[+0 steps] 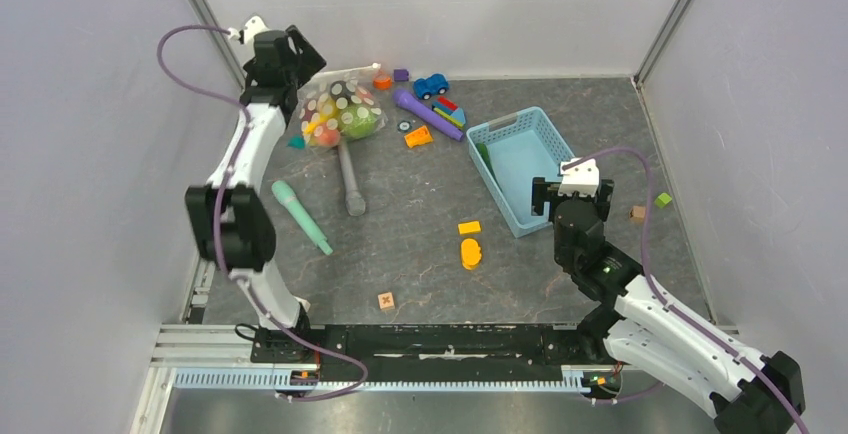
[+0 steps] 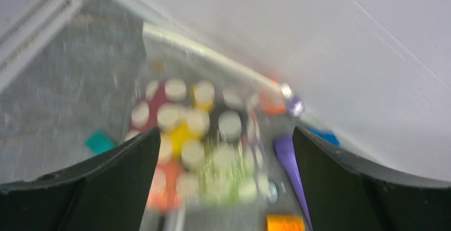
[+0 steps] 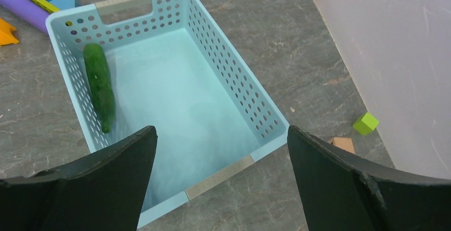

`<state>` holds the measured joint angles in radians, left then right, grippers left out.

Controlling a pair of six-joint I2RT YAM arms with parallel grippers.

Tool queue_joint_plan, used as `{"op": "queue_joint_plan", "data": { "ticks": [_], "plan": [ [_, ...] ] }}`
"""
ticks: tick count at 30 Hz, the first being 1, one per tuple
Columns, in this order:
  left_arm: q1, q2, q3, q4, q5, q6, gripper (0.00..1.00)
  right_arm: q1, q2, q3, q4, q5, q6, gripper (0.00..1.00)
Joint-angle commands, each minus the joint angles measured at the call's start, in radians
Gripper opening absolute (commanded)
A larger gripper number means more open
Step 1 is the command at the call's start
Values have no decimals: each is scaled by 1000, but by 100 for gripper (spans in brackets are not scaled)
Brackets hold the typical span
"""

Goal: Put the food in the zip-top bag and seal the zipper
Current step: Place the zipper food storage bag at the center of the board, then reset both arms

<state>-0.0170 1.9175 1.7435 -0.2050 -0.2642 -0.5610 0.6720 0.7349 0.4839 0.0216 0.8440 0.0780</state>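
- The grey marbled bench (image 1: 420, 244) carries a light blue basket (image 1: 500, 120).
- Left of the basket: purple cylinder (image 1: 425, 114), blue toy car (image 1: 431, 85), and farther left the zip-top bag (image 1: 340, 109).
- Near-left of the basket: orange blocks (image 1: 470, 252), wooden cube (image 1: 386, 301).
- Right of the basket: green cube (image 1: 663, 199), tan cube (image 1: 637, 213).

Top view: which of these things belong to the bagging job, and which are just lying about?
Job: zip-top bag, food inside it, cucumber in the basket.
Lying about: blue car, purple tube, grey microphone, teal microphone, orange blocks.
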Motion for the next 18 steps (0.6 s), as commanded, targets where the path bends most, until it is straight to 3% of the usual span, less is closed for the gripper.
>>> {"op": "queue_joint_plan", "data": {
  "ticks": [1, 4, 7, 13, 18],
  "plan": [
    [-41, -356, -313, -122, 123, -89, 100, 0, -7, 12, -70, 49, 114, 98],
    [-120, -587, -600, -85, 73, -77, 100, 0, -28, -9, -83, 62, 156, 98],
    [-227, -764, -771, -166, -47, -65, 100, 0, -50, -14, -110, 56, 178, 98],
    [-336, -979, -892, -447, -207, -86, 100, 0, -96, -42, -123, 78, 207, 98],
    [-383, -1064, -925, -384, -180, -59, 100, 0, -104, -33, -163, 69, 205, 98]
  ]
}}
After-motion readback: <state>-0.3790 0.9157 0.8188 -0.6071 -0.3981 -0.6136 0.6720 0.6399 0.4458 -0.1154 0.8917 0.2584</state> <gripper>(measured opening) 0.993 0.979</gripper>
